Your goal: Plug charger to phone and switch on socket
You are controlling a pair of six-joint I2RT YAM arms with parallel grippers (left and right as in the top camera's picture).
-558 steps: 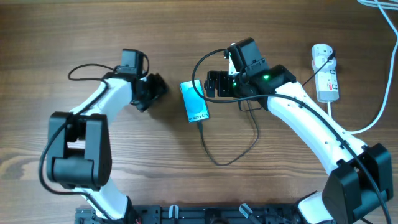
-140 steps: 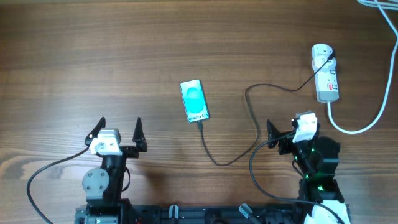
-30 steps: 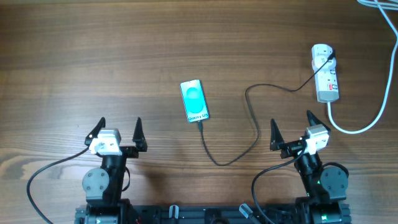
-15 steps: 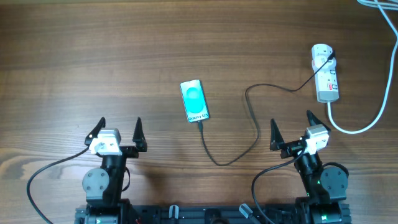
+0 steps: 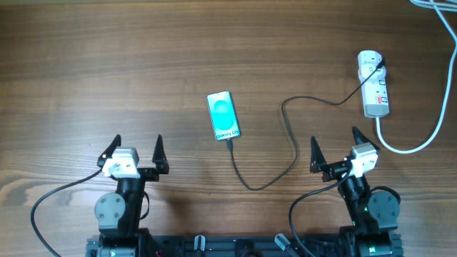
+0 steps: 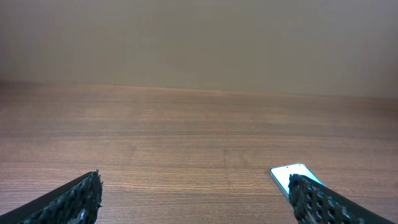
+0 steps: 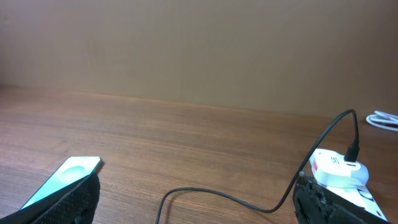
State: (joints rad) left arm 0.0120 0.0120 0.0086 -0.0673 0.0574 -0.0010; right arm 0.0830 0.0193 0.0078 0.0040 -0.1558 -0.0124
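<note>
The phone (image 5: 223, 116) lies flat mid-table, turquoise screen up; its edge also shows in the left wrist view (image 6: 287, 175) and the right wrist view (image 7: 62, 177). The charger (image 5: 289, 146), a thin black cable, runs from the phone's near end in a loop up to the white socket (image 5: 373, 93) at the right; the cable (image 7: 249, 200) and socket (image 7: 339, 169) appear in the right wrist view. My left gripper (image 5: 136, 149) stands open near the front left. My right gripper (image 5: 334, 151) stands open near the front right. Both hold nothing.
A thick white cord (image 5: 432, 135) curves from the socket to the table's right edge and up to the far right corner. Both arms are folded back at the front edge of the wooden table (image 5: 107, 64).
Over the last second nothing has visibly moved. Before that, both arms drew back from the phone to the front edge, and the right gripper turned up to point level and forward.
</note>
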